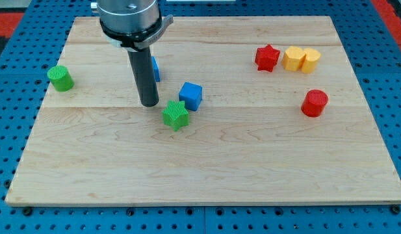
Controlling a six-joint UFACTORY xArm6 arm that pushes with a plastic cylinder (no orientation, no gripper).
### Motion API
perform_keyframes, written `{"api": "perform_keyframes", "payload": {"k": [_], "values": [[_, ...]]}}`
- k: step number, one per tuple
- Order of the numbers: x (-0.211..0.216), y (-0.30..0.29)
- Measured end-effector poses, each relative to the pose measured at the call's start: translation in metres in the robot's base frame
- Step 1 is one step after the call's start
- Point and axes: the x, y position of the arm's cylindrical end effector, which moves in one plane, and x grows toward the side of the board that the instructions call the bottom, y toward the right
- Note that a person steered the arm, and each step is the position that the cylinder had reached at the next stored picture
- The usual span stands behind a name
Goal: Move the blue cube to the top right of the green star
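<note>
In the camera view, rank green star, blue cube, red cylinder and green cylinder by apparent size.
1. Red cylinder
2. Green star and blue cube: too alike to rank
3. Green cylinder, though it sits farther up the board, so that's unsure.

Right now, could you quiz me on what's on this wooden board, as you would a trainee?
1. True or false: the small blue cube lies at the view's upper right of the ridged green star.
2. Which thing is nearest my tip? A. the red cylinder B. the green star C. the green cylinder
3. Fill in: the red star sits to the view's ____ of the yellow blocks.

Key: 1 true; 2 B; 3 left.
</note>
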Motion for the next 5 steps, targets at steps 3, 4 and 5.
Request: {"api": "perform_keyframes", "payload": {"k": [3, 4, 5], "values": [[-0.003, 0.046], [-0.009, 0.040], [-0.016, 0.043]]}}
